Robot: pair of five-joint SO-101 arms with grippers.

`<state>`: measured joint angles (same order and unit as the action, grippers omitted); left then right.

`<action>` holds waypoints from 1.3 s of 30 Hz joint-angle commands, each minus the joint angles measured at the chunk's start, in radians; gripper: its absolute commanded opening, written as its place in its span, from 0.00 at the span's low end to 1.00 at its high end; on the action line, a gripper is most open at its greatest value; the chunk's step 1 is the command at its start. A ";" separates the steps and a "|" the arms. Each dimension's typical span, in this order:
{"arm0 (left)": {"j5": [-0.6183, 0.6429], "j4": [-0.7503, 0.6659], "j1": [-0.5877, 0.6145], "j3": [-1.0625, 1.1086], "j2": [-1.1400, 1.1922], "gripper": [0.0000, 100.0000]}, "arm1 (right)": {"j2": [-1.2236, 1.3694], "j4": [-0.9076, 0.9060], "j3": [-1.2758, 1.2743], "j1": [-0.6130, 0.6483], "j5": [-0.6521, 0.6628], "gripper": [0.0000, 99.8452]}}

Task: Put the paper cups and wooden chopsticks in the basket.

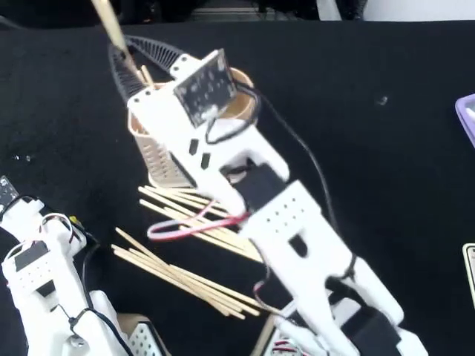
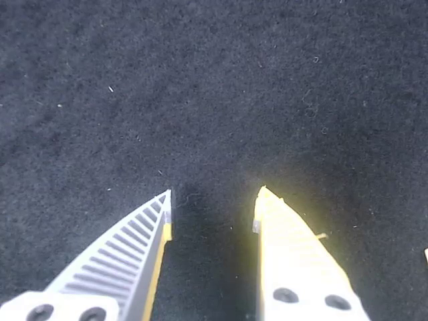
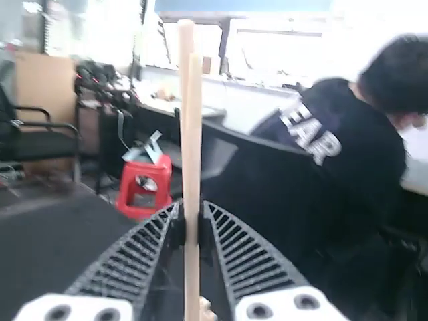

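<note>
Right gripper [image 3: 192, 208] pinches upright chopsticks [image 3: 187, 100] near the basket's [image 1: 158, 159] far rim; released off-centre, they may topple outside. Left gripper [image 2: 214, 194] is spread over the table [image 2: 200, 80].

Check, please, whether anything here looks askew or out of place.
Yes. Loose chopsticks lie scattered in a fan on the table, outside the basket, with a pink cable looped over them. The right gripper is shut on two sticks with uneven ends.

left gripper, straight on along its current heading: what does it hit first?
The black table. The left gripper points down at a bare patch of it, jaws open, with nothing between or ahead of them. How far off the surface is, I can't tell.
</note>
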<state>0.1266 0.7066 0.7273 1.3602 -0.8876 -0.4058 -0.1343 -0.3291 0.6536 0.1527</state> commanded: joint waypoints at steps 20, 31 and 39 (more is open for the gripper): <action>-0.002 -0.021 -0.012 -0.024 -0.014 0.21 | -0.340 -0.875 0.084 -0.021 -0.014 0.14; -0.002 -0.021 -0.012 -0.027 -0.014 0.21 | -0.568 -0.911 -0.694 0.308 -0.017 0.15; -0.002 -0.021 -0.012 -0.025 -0.014 0.21 | -0.346 -0.592 -0.918 0.422 -0.104 0.18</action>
<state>0.1266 0.7004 0.7273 1.3602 -0.8876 -0.8293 -0.8263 -1.2405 1.0326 0.0944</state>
